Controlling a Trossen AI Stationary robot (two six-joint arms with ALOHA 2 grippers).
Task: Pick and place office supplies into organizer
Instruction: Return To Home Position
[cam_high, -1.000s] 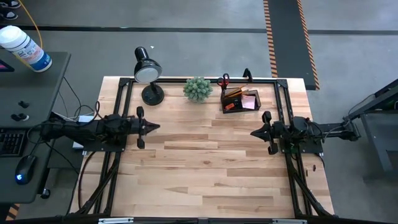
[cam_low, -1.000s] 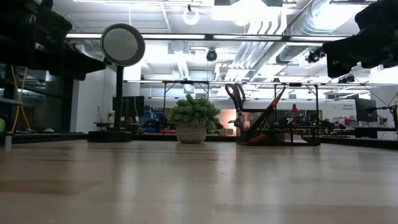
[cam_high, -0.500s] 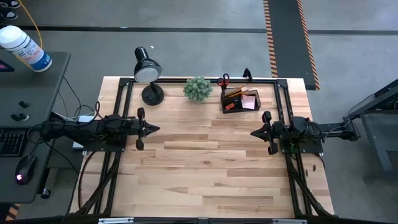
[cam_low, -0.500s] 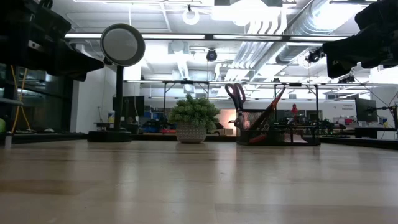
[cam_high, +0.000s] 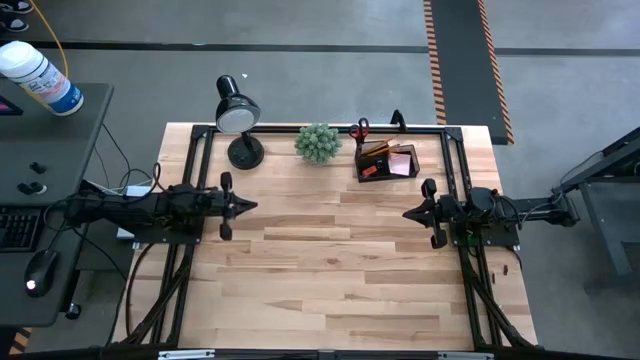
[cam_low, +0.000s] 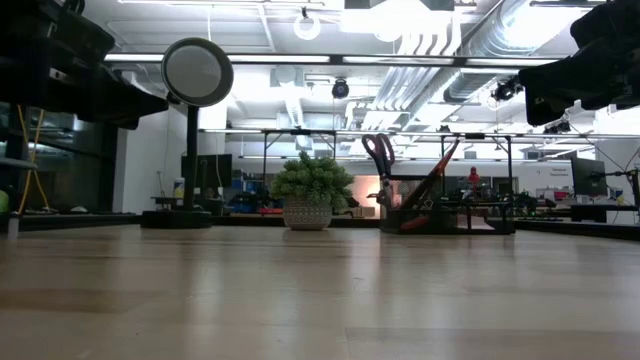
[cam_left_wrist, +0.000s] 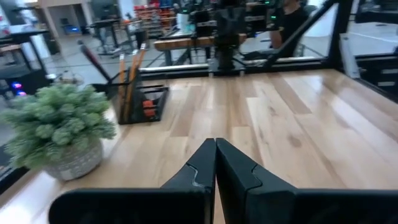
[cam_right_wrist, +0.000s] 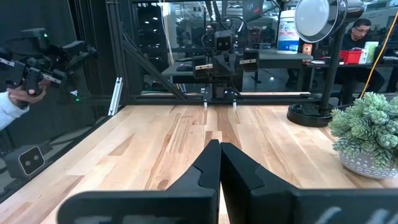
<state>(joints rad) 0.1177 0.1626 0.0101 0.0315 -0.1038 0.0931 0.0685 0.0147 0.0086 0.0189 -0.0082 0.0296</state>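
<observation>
As both arms sit level at opposite sides of the table (cam_high: 330, 270), we note left gripper (cam_high: 245, 206) and right gripper (cam_high: 408, 213) w/ fingers pressed together, holding nothing. The organizer (cam_high: 387, 162) stands at the far edge w/ scissors (cam_high: 359, 128), pencils (cam_high: 375, 150) and sticky pad (cam_high: 402, 163) in it, nearer the right gripper, which points across the table, not at it. We see no supplies outside it, so judge no pick pending.

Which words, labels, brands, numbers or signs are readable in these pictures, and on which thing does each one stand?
No text can be read in any view.
White bottle: it has a blue label, but the print on it is too small to read.
</observation>
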